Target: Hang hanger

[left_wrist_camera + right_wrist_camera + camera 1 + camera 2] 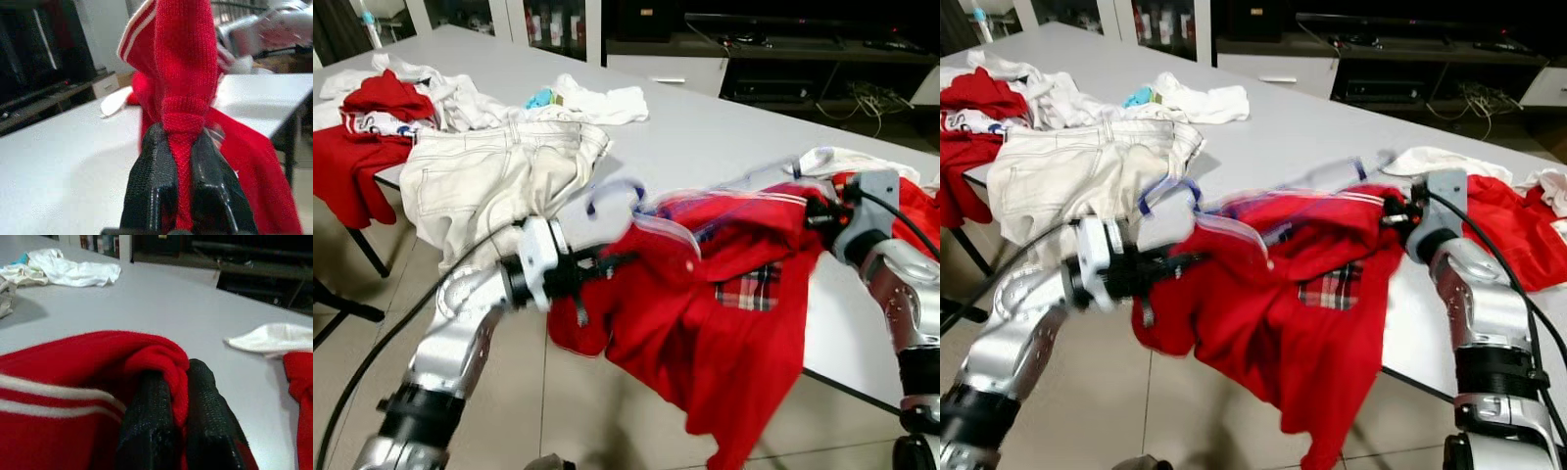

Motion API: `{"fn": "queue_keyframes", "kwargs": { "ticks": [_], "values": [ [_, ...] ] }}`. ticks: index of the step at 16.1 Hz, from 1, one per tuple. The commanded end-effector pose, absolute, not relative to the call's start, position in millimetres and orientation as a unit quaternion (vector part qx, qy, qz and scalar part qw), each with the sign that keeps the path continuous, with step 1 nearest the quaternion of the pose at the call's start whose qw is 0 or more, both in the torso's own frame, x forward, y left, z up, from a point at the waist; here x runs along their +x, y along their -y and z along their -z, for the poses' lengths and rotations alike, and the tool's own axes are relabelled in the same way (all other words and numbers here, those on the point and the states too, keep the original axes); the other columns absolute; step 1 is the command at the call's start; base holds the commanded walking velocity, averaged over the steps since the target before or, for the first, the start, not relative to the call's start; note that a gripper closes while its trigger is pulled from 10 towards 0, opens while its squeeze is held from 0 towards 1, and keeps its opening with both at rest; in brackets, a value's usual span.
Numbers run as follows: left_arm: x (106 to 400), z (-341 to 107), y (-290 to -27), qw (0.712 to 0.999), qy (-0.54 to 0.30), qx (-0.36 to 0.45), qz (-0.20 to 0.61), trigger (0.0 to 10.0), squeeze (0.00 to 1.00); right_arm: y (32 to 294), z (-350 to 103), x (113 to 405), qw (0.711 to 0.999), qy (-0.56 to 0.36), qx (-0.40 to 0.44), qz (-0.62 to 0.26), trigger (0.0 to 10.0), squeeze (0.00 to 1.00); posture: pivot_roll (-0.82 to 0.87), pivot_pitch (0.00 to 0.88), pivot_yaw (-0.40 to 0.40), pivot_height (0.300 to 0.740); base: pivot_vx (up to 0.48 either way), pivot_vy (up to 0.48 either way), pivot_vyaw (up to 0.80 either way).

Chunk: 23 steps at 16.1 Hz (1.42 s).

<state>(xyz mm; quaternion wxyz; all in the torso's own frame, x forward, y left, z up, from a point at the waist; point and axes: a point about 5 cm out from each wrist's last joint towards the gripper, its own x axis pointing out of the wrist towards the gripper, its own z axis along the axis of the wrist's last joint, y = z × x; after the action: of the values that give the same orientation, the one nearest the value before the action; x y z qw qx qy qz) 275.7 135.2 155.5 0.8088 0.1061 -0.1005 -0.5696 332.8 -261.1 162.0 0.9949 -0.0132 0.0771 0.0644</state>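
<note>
A red knitted sweater [705, 323] with white stripes and a plaid patch hangs stretched between my two grippers at the near edge of the white table [705, 137]. My left gripper [607, 262] is shut on the sweater's left edge, red knit pinched between its fingers [151, 186]. My right gripper [818, 211] is shut on the sweater's right shoulder [166, 362]. A purple-blue plastic hanger [641, 211] lies blurred across the sweater's top, partly inside the garment.
Cream trousers [499, 171] drape over the table's edge at left. Beyond them lie red and white clothes [391, 103] and a white cloth [602, 98]. More red and white garments [911, 196] lie at right. A dark TV cabinet [783, 59] stands behind.
</note>
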Motion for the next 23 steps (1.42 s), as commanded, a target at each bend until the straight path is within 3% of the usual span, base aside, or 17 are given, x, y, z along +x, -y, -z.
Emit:
{"fn": "queue_keyframes", "kwargs": {
  "ticks": [1,7,14,23],
  "values": [
    [273,-159,-135,0.792,0.095,0.128,0.589,10.0,0.0,267,-175,335,0.997,-0.049,-0.033,-0.043,10.0,0.0,-0.05,0.0,-0.024,0.74,0.0,0.0,0.0],
    [279,-166,-143,0.79,0.085,0.153,0.588,10.0,0.0,272,-190,341,0.998,-0.028,-0.038,-0.029,10.0,0.0,-0.04,0.0,-0.017,0.74,0.0,0.0,0.0],
    [278,-150,-150,0.777,0.016,0.185,0.602,10.0,0.0,276,-201,334,0.999,-0.001,-0.04,-0.032,10.0,0.0,-0.05,0.0,-0.019,0.74,0.0,0.0,0.0],
    [301,-155,-161,0.816,0.007,0.218,0.536,10.0,0.0,276,-209,317,0.996,0.014,-0.043,-0.081,10.0,0.0,-0.05,0.0,-0.019,0.74,0.0,0.0,0.0]
  ]
}}
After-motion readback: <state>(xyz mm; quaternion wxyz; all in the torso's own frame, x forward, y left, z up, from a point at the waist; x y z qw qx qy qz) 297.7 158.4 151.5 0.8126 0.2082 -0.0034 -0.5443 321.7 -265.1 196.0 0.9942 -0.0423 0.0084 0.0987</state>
